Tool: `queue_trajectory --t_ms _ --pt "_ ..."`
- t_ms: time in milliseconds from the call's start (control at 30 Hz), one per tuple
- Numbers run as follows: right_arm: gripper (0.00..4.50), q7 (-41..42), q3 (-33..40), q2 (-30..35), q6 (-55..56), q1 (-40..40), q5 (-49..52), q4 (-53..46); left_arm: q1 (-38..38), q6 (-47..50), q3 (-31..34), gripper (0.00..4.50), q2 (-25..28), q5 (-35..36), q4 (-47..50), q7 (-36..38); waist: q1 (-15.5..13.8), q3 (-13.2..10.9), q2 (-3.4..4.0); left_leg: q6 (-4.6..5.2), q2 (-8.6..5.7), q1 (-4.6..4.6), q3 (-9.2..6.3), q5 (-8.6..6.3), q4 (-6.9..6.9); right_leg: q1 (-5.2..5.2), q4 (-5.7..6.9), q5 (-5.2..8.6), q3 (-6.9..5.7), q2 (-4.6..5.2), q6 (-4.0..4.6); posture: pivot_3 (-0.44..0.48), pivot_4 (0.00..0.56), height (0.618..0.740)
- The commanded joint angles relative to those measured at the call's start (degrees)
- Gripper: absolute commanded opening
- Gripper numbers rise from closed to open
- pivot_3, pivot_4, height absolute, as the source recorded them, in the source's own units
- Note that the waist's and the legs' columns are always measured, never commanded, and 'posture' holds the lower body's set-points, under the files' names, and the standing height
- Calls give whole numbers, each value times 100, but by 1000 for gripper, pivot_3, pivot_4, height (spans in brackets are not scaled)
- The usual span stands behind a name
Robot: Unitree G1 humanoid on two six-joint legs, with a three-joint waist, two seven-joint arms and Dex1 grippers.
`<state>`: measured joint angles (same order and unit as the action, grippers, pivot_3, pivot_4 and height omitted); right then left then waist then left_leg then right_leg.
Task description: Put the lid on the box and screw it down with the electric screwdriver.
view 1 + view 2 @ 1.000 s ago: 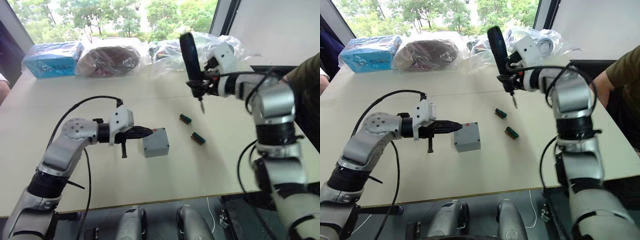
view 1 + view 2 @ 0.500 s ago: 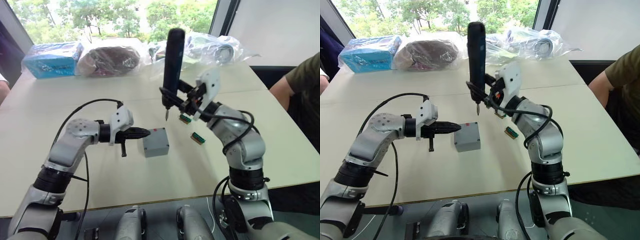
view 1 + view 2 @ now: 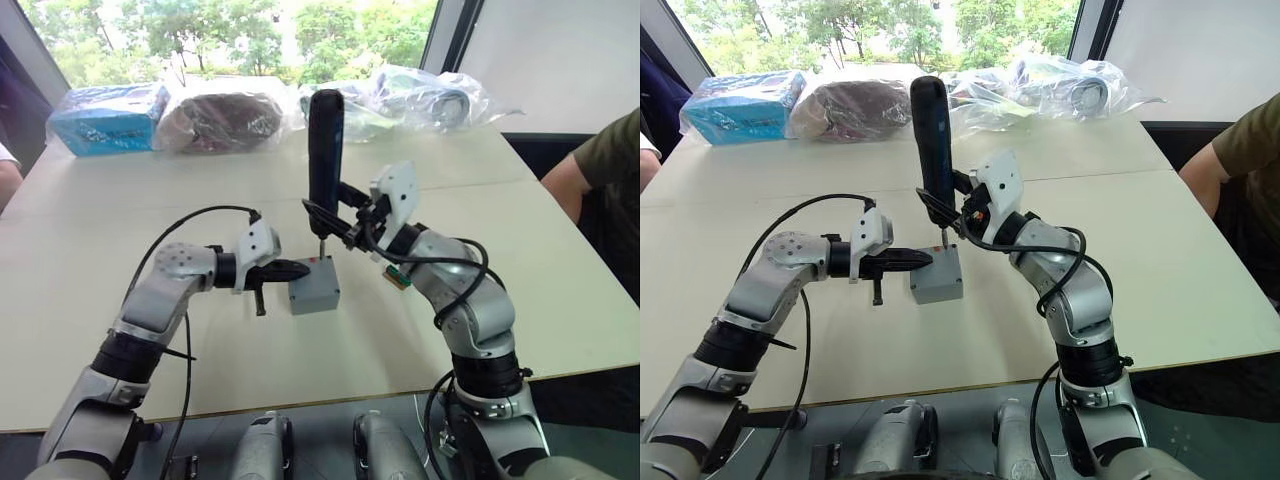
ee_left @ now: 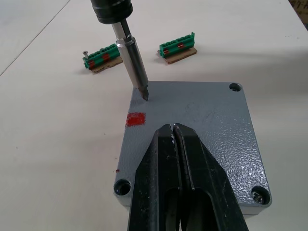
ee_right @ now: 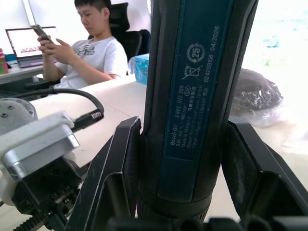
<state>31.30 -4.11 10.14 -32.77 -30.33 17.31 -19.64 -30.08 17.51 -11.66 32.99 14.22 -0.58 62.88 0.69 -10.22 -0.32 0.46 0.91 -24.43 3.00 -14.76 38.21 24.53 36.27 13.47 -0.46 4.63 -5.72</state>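
Left wrist view: screwdriver [image 4: 126, 45] bit above lid [image 4: 202, 130], ahead of left tool [image 4: 174, 139].

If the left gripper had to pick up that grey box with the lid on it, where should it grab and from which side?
Probably across two opposite side walls of the box, coming straight down from above. Its walls are flat and parallel, and the lid is too flat to pinch. The left gripper, shut, rests over the lid now, and the electric screwdriver stands at one corner.

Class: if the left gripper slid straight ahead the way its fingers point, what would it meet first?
Probably the lid, just under and ahead of the left gripper's fingertips; depth is hard to judge.
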Motion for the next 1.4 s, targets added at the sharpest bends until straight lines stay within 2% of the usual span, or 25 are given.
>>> queue_trajectory --t_ms 33,767,1067,1400 --pt "1852 -79 31 19 349 7 58 -414 -9 -3 -79 0 -30 -110 -11 -35 -1 0 0 0 0 0 0 0 0 0 0 0 0 0 0 0 150 740" --pt "1852 -145 -247 252 1018 286 -330 18 223 62 -116 0 34 -139 219 -31 -4 1 -1 0 0 3 -1 0 0 -4 0 0 0 0 0 0 150 740" --pt "1852 14 -650 358 530 665 -312 140 250 48 -172 0 38 -236 207 -57 -2 42 -31 1 1 18 -1 0 -2 -18 -2 1 0 0 1 0 150 740" --pt "1852 141 -691 506 -94 888 -126 259 255 -51 -225 0 47 -388 144 -102 8 89 -54 4 12 115 -3 -4 -23 -111 -18 18 0 0 25 0 150 740"
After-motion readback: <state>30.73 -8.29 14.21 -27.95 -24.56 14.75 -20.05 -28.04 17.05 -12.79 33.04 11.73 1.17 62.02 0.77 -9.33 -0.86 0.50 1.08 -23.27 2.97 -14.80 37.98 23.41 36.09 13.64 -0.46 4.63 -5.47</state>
